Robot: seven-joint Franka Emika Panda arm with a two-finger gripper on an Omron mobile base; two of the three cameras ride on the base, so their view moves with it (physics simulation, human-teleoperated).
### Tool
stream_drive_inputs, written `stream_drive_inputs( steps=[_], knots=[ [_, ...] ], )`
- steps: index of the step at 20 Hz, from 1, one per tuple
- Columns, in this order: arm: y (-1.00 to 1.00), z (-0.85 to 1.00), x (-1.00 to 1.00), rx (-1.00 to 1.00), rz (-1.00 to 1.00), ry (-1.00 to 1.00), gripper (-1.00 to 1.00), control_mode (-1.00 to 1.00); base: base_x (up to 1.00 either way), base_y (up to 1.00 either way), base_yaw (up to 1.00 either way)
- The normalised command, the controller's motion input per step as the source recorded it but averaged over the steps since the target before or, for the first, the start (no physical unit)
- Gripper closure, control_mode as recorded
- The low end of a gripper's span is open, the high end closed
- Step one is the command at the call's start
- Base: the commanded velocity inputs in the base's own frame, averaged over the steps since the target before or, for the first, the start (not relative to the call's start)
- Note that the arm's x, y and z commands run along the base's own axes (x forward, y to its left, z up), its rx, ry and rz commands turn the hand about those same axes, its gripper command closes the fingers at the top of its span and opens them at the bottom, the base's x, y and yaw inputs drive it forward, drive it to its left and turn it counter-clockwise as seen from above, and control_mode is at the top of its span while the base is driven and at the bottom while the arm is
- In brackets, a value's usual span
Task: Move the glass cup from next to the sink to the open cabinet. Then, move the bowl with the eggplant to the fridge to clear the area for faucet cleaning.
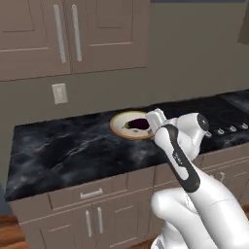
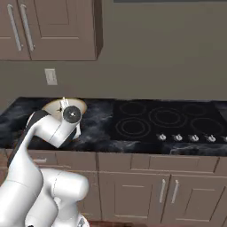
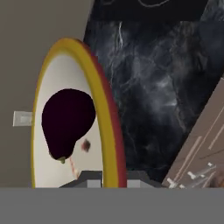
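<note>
Yellow-rimmed bowl [image 3: 109, 131] is pinched at its near edge by my pincer [image 3: 111, 183]; the jaws stand almost shut, one finger either side of the thin rim, so I judge this a grip on the bowl and nothing else. Bowl is held above the black marble counter [image 1: 73, 151], between the wall socket [image 1: 59, 93] and the cooktop [image 2: 168, 117], closer to the socket side. Eggplant [image 3: 65, 122] lies loose inside the bowl, near its middle, dark purple, stem end toward my fingers. Risks as I judge them: a rim-only hold is off-centre, so on moving the bowl may swing or slip out of the narrow pinch; any tilt would roll the eggplant to the low side or over the rim. Swinging wide toward the fridge could also clip the upper cabinets [image 1: 73, 34] above the bowl. Glass cup not visible from here.
</note>
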Motion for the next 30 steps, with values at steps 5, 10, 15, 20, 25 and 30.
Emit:
stream_drive_inputs(
  steps=[5, 10, 15, 20, 25, 30],
  knots=[
    [0.0, 0.0, 0.0, 0.0, 0.0, 0.0, 1.0, 1.0, -0.2, -0.33, -0.86],
    [0.0, 0.0, 0.0, 0.0, 0.0, 0.0, 1.0, 1.0, -0.12, -0.39, -0.86],
    [0.0, 0.0, 0.0, 0.0, 0.0, 0.0, 1.0, 1.0, -0.04, -0.48, -0.85],
    [0.0, 0.0, 0.0, 0.0, 0.0, 0.0, 1.0, 1.0, 0.0, -0.5, -0.84],
    [0.0, 0.0, 0.0, 0.0, 0.0, 0.0, 1.0, 1.0, 0.29, -0.44, -0.78],
    [0.0, 0.0, 0.0, 0.0, 0.0, 0.0, 1.0, 1.0, 1.0, 0.6, -0.34]
  ],
)
